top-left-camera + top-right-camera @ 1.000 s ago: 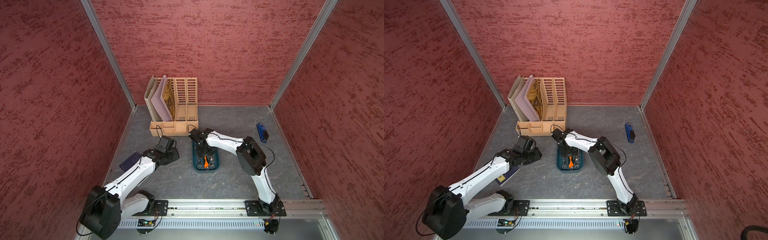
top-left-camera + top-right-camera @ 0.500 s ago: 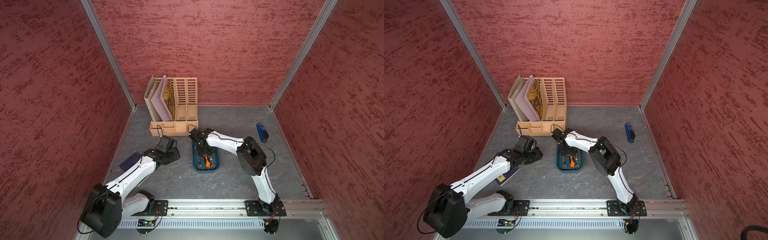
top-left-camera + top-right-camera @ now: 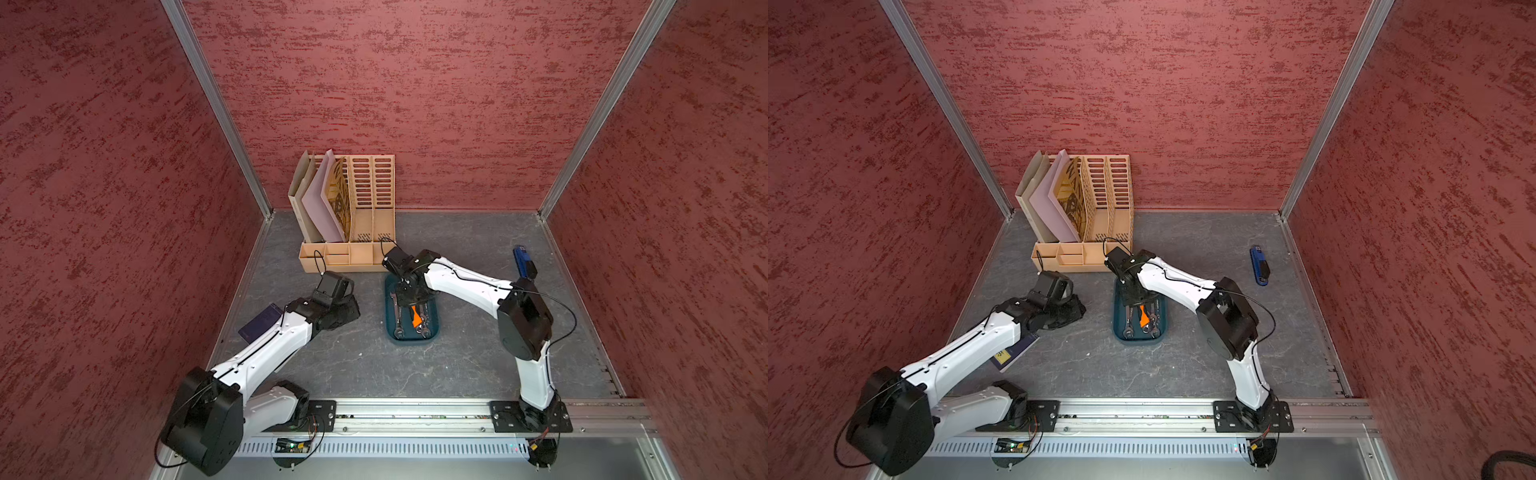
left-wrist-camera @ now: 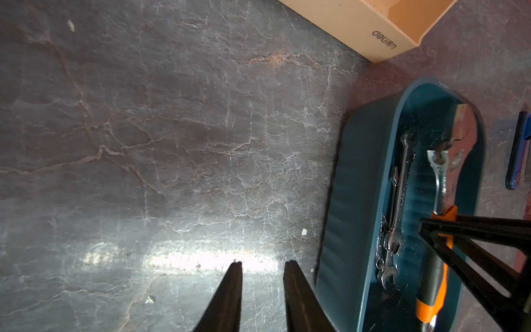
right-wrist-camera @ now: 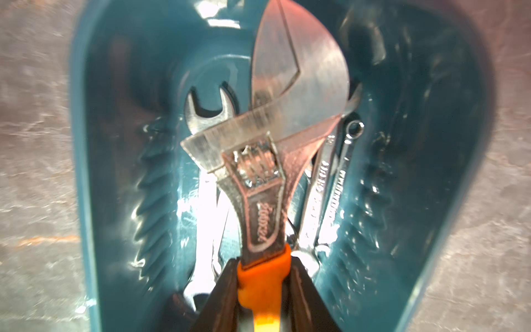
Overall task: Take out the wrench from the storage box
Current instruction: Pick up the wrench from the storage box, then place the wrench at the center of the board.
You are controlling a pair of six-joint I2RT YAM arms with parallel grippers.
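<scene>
The storage box (image 3: 411, 338) (image 3: 1140, 340) is a shallow teal tray on the grey table, and it holds several steel spanners (image 4: 399, 195) (image 5: 330, 184). Among them is the wrench (image 5: 264, 178) (image 4: 441, 186), an adjustable one with an orange handle (image 3: 416, 319). My right gripper (image 5: 263, 264) (image 3: 411, 301) reaches down into the box and is shut on the top of that orange handle. The wrench head is still inside the box. My left gripper (image 4: 263, 263) (image 3: 347, 309) hangs low over bare table just left of the box wall (image 4: 359, 201), open a little with nothing between its fingers.
A beige slotted file organizer (image 3: 349, 216) with folders stands right behind the box. A blue tool (image 3: 524, 262) lies near the right wall. A dark card (image 3: 262, 326) lies under my left arm. Red walls close in three sides.
My right gripper has closed onto the wrench's orange handle inside the box. The left arm has hardly moved.
</scene>
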